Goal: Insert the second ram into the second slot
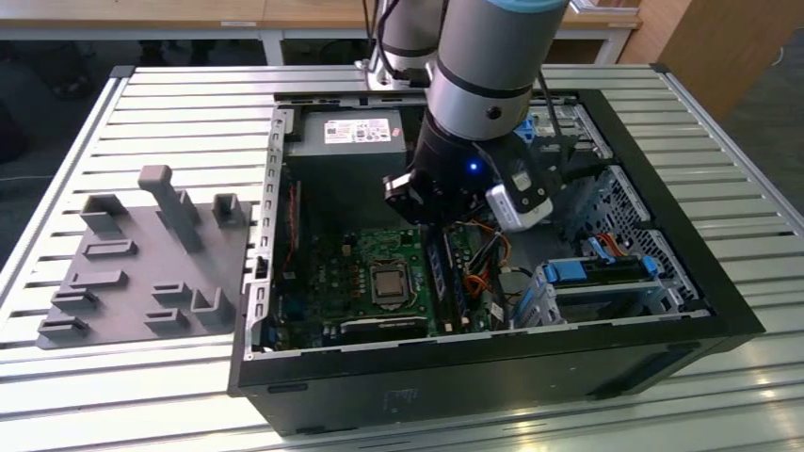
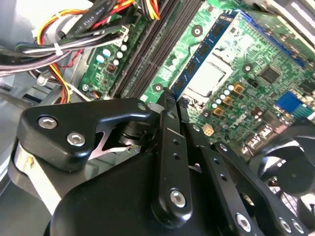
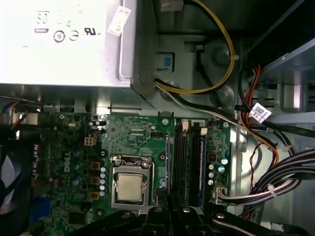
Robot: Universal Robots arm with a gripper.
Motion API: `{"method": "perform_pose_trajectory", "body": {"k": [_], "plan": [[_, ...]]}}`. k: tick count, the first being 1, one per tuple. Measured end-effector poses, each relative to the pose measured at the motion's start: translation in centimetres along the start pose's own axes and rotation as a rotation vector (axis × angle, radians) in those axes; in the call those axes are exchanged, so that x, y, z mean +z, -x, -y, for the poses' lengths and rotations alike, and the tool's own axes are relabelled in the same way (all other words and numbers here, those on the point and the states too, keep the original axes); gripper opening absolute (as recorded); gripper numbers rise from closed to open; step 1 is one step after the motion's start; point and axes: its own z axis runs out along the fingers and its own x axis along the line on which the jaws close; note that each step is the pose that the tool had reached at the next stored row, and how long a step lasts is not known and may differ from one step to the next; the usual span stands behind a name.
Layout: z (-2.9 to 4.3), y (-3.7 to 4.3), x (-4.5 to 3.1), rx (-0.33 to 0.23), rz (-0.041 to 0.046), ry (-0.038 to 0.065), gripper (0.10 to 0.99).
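Slatted metal tabletop point(image 1: 164, 104) carried the open black computer case point(image 1: 503, 377), where black fingers point(image 2: 166, 118), seemingly pinched on the thin blue circuit-board ram stick point(image 2: 206, 54) at their tips, needed it square over the dark memory slots point(image 2: 147, 54) alongside before pressing evenly.

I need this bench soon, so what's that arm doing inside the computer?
The robot arm is down inside the open computer case, working on fitting memory. Its gripper hangs low over the motherboard, at the end of the memory slots next to the processor socket. One blue ram stick is seated in a slot, and the dark slots beside it look empty. I can't tell whether the gripper carries another stick.
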Motion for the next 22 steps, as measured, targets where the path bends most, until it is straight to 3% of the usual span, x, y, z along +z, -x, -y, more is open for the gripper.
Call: {"method": "perform_pose_trajectory", "body": {"k": [5,6,10,22], "plan": [[0.02,0.06,0.51,0.006,0.0002,-0.001,0.137],[0.06,0.23,1.49,0.033,0.0011,0.001,0.137],[0.08,0.61,1.74,0.037,0.0013,0.001,0.137],[0.10,0.75,2.27,0.044,0.0016,0.002,0.137]]}}
